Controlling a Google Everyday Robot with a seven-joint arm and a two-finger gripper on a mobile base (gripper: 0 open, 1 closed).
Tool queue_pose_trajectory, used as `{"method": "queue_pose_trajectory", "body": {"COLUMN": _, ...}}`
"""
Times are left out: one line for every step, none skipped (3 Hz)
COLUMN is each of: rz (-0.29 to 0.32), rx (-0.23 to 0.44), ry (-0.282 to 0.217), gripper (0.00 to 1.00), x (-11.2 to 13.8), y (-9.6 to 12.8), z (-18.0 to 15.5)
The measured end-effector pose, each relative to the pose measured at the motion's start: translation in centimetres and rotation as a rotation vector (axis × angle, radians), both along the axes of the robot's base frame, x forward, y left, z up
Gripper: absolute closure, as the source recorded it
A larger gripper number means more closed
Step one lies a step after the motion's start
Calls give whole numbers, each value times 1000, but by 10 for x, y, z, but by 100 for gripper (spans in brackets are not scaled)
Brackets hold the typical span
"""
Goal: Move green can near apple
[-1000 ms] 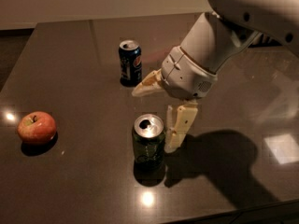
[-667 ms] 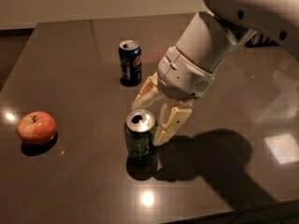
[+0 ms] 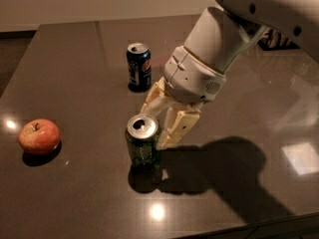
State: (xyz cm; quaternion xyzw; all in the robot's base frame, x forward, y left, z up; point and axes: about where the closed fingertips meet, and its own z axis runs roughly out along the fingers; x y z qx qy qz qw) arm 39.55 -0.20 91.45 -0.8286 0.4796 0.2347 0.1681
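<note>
Currently, you find the gripper [image 3: 158, 124] over the middle of the table [image 3: 259, 108], slightly toward the near edge. It sits at the end of a white arm [image 3: 219, 39] that enters from the far right corner. Note that its two cream fingers [image 3: 175, 126] are parted by about the width of a can and close on the green can [image 3: 143, 146]. One finger presses the can's right side; the other passes behind its silver top. The green can stands upright on the table. Locate the apple [image 3: 39, 136] near the left edge, well apart from the green can. Observe the dark blue Pepsi can [image 3: 138, 67] upright toward the far edge, behind the gripper.
</note>
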Motion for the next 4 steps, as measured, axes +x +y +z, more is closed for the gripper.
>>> {"method": "queue_pose_trajectory", "body": {"rz": -64, "rx": -5, "ry": -6, "gripper": 100, "x": 20, "y": 7, "z": 4}}
{"method": "queue_pose_trajectory", "body": {"rz": -152, "rx": 14, "ry": 7, "gripper": 100, "x": 50, "y": 25, "z": 8}}
{"method": "queue_pose_trajectory", "body": {"rz": -222, "rx": 39, "ry": 31, "gripper": 100, "x": 84, "y": 54, "z": 11}}
{"method": "queue_pose_trajectory", "body": {"rz": -237, "rx": 77, "ry": 72, "gripper": 100, "x": 92, "y": 77, "z": 15}}
